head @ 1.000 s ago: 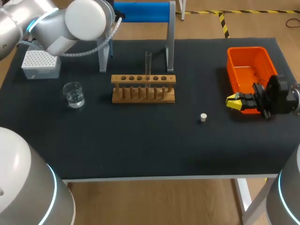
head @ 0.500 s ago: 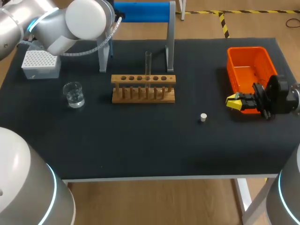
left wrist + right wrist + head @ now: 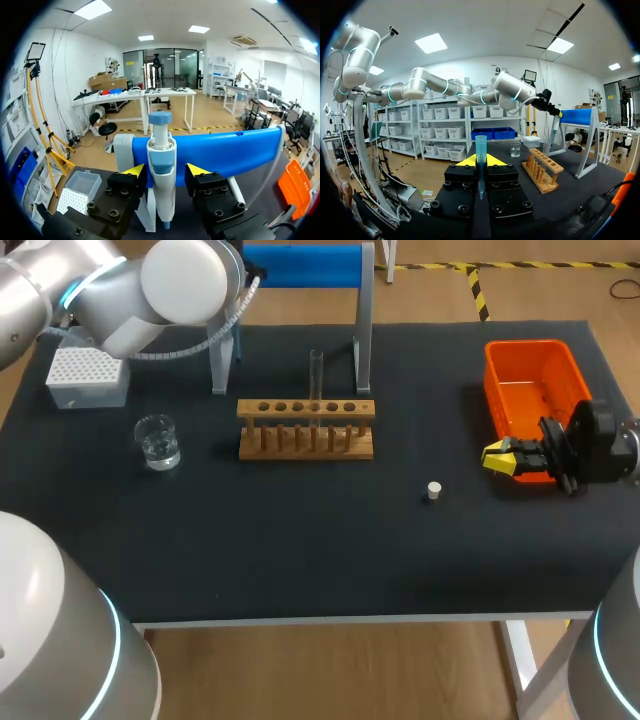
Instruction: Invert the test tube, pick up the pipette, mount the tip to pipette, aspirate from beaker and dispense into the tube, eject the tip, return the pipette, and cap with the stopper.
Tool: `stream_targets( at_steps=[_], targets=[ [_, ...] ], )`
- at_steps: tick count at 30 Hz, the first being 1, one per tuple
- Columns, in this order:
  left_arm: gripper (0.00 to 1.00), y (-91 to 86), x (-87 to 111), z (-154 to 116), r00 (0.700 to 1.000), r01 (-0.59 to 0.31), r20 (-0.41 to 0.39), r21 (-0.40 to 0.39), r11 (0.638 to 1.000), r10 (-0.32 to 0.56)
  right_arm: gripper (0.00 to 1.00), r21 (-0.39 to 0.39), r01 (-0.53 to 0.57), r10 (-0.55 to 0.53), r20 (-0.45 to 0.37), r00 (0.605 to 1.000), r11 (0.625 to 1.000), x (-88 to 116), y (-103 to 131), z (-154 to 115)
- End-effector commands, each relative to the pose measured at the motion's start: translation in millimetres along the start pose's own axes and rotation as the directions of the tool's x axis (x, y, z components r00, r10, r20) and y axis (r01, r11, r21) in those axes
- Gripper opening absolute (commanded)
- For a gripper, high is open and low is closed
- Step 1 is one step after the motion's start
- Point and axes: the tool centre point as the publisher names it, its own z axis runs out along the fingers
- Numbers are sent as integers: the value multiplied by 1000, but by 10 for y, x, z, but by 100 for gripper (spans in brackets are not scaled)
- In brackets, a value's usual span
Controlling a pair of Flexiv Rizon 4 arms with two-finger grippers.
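Clear glass, the slim test tube (image 3: pixel 316 375) stands upright in a wooden rack (image 3: pixel 306 428), a slatted block with a row of round holes, near the middle of the dark matte surface (image 3: pixel 300 540). At the rack's 12 o'clock the blue-and-white pipette (image 3: pixel 161 160) hangs on a stand (image 3: pixel 225 152) with a rounded blue bar and grey legs. The left pincer (image 3: pixel 165 171) is spread to either side of the pipette's body, not clamping it. At the rack's 3 o'clock the right pincer (image 3: pixel 500 455) is pressed together on a translucent blue, cone-shaped pipette tip (image 3: pixel 480 150), by the near corner of an orange plastic bin (image 3: pixel 535 380). A small white stopper (image 3: pixel 433 490) lies at the rack's 4 o'clock. At 9 o'clock a glass beaker (image 3: pixel 157 440) holds clear liquid, and at 10 o'clock sits a white tip box (image 3: pixel 85 375) with a dotted top.
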Motion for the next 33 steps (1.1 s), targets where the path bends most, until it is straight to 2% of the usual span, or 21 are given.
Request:
stream_targets(
  at_steps=[1,8,10,29,30,33],
  targets=[
    [47,-5,-7,38,1000,1,-6,-4,1000,-1,0,1,0,0,0,1000,1000,8,-1,-3],
    [43,2,-15,48,1000,2,-5,-5,1000,-2,0,1,0,0,0,1000,1000,8,-1,-3],
    [39,7,-18,51,1000,2,-6,-6,1000,-2,0,1,0,0,0,1000,1000,8,-1,-3],
    [36,28,-24,83,1000,5,-6,-13,1000,-6,0,1,0,0,0,1000,1000,8,-1,-3],
    [35,28,-24,84,1000,6,-6,-13,1000,-6,0,1,0,0,0,1000,1000,8,-1,-3],
    [1,31,-24,88,1000,6,-6,-14,1000,-6,0,1,0,0,0,1000,1000,8,-1,-3]
  ],
)
